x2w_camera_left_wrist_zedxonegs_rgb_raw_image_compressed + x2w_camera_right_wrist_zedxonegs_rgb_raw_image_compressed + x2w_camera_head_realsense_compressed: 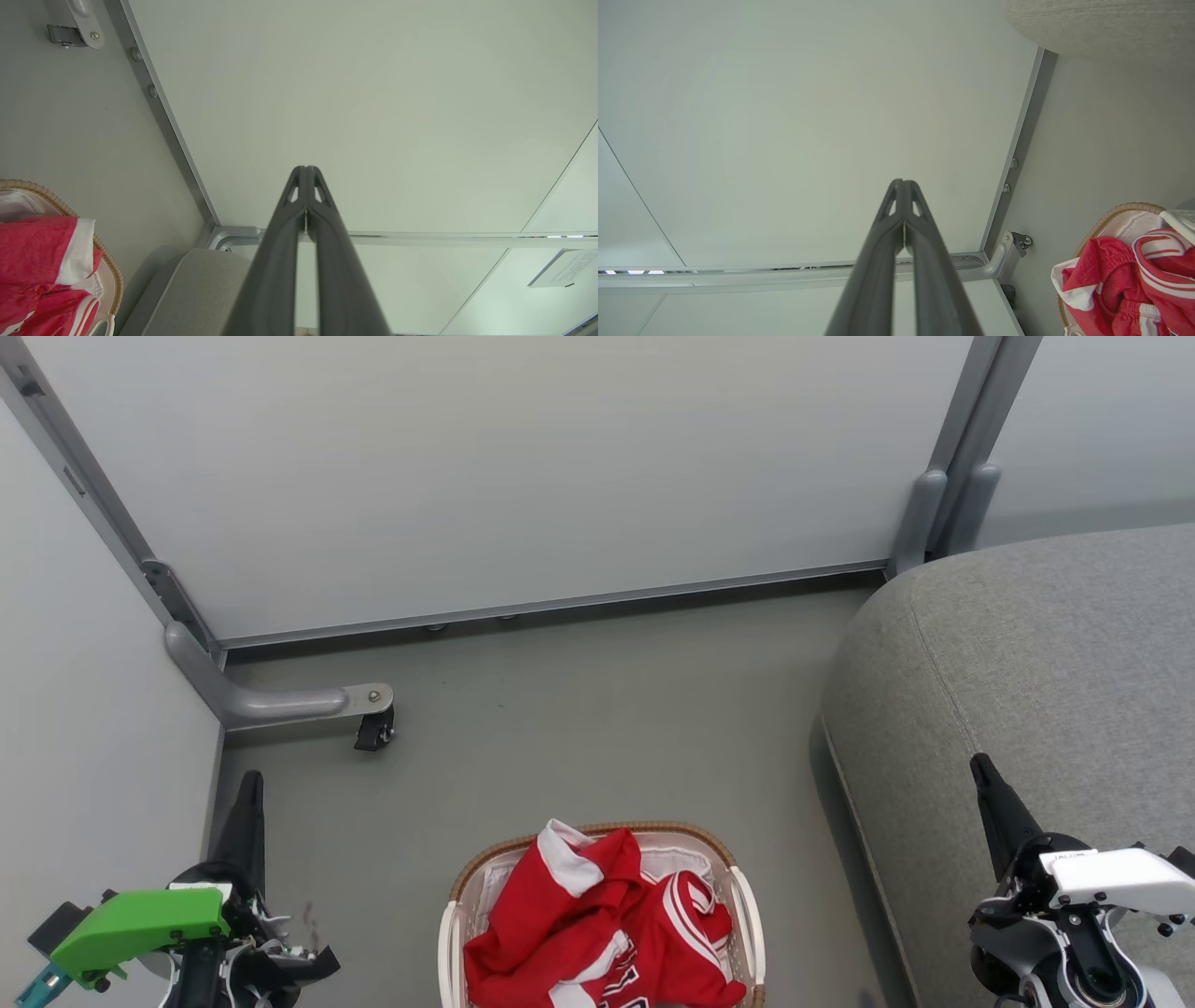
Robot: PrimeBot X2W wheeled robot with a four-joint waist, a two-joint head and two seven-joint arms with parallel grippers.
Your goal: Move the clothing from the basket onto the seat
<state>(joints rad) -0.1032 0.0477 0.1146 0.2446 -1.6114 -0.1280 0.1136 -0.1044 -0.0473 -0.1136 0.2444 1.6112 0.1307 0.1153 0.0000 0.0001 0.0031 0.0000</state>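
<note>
The clothing (597, 924) lies heaped in the basket (752, 915), which stands on the floor (579, 728) at the near middle; the seat (1027, 663) is close by on the right, empty of clothes. It looks soft, limp and light: red knit with white trim, rumpled into folds, so I'd expect it to sag and trail from whatever point is pinched, and one piece may drag another along. The best hold seems to be the raised fold with the white band at the far top of the heap, pinched through a good bunch of cloth, not a thin edge. The basket looks light too and might lift if cloth snags on it.

The left gripper (248, 793) rests at the near left and the right gripper (990, 793) over the seat's near edge, each with its fingers pressed together and holding nothing.

Count: one basket, one seat, two grippers. I make out at least two red pieces, one with black lettering at the near edge, but the tangle hides the true number
</note>
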